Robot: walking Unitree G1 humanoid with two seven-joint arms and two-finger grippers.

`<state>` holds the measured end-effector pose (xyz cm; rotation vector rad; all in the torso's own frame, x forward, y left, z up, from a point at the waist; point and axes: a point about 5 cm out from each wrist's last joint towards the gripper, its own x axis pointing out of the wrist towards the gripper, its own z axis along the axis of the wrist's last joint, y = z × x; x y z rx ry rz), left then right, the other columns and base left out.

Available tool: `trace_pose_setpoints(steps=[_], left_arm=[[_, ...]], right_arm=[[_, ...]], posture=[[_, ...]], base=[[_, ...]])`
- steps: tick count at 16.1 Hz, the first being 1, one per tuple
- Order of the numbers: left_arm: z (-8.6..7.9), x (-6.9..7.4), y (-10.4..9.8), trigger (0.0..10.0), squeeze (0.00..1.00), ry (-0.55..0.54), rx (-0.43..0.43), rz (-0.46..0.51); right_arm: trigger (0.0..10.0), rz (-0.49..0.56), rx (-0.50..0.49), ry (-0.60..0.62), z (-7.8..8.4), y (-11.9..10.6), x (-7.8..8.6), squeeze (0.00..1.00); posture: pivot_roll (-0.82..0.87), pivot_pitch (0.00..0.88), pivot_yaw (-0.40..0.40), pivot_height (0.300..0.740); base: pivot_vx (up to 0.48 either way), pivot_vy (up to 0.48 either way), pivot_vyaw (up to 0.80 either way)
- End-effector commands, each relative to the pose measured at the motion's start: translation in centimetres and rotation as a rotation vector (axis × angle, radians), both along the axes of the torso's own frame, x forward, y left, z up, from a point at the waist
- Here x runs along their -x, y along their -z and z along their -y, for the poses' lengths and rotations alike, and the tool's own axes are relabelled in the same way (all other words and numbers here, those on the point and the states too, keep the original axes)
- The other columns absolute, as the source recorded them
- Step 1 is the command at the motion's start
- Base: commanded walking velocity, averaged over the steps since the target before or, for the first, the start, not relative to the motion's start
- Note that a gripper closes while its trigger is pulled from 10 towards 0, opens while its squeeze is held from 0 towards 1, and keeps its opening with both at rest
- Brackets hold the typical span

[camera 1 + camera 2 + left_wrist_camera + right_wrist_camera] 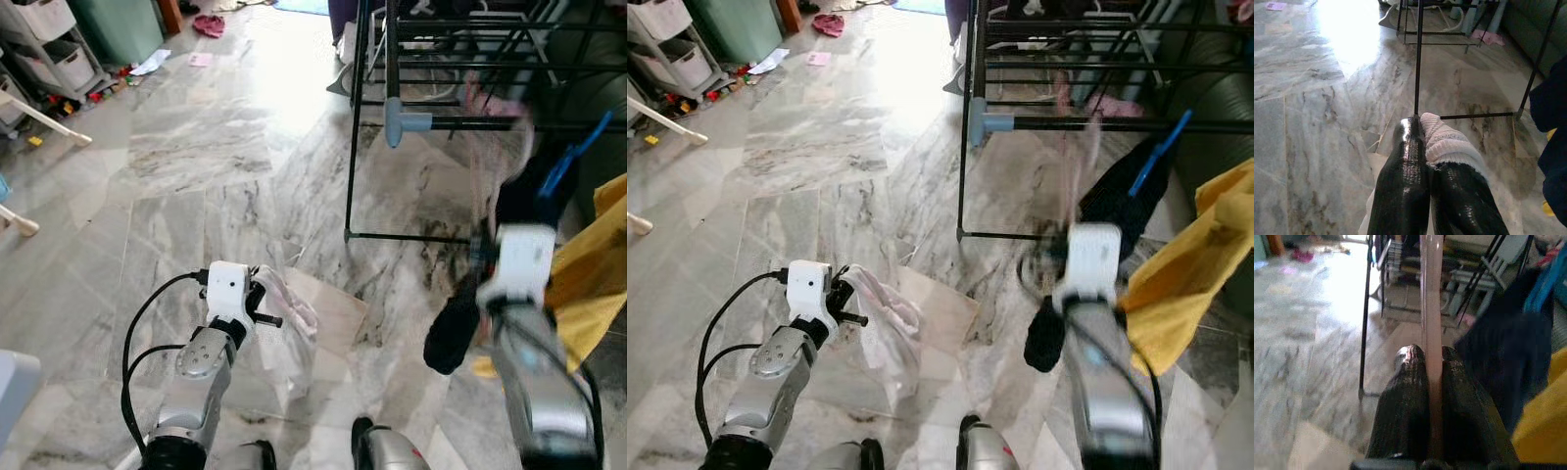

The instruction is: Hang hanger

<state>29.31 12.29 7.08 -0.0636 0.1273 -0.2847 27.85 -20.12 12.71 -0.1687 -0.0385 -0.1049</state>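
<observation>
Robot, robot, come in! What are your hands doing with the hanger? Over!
Right gripper shut on pink hanger, raised by drying rack. Left gripper shut on white cloth, held low. Dark garment and yellow cloth crowd the rail.

Grey marble floor (196,147), black drying rack (392,117) standing on it, scattered toys (73,98)

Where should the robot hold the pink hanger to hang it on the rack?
Probably on its thin straight bar, from below, as the right gripper does now: the pink hanger runs up between the jaws, leaving its upper end free toward the rack rail.
</observation>
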Motion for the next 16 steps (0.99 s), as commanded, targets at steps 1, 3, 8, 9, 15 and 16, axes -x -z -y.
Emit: trace_pose_setpoints(steps=[1,3,8,9,15,16], left_arm=[[-0.2,0.0,0.1,10.0,0.0,-0.01,-0.008,0.005],[-0.1,0.0,0.3,10.0,0.0,0.002,-0.021,-0.009],[-0.7,0.2,1.3,10.0,0.0,-0.01,-0.023,-0.059],[-0.8,0.3,1.5,10.0,0.0,-0.012,-0.026,-0.066],[-1.8,2.1,4.0,10.0,0.0,-0.117,-0.08,-0.132],[-1.9,2.2,4.3,10.0,0.0,-0.136,-0.089,-0.137]], right_arm=[[10.0,-0.001,0.006,-0.023,-0.4,0.5,0.6,0.0],[10.0,-0.056,-0.014,-0.065,-0.7,2.2,1.6,0.0],[10.0,-0.179,-0.118,-0.183,-1.8,4.7,2.9,0.0],[10.0,-0.181,-0.121,-0.184,-1.9,4.8,3.0,0.0],[10.0,-0.245,-0.138,-0.215,-3.0,6.6,4.1,0.0],[10.0,-0.259,-0.145,-0.218,-3.1,7.0,4.0,0.0]], posture=[[-0.1,0.184,0.022,0.74],[-0.1,0.182,0.017,0.74],[-0.08,0.188,0.011,0.74],[-0.08,0.188,0.011,0.74],[-0.06,0.163,-0.019,0.74],[-0.05,0.148,-0.028,0.74]], base=[[0.0,0.0,0.0],[0.0,0.0,0.0],[0.0,0.0,0.0],[0.0,0.0,0.0],[0.0,0.0,0.0],[0.0,0.0,0.0]])
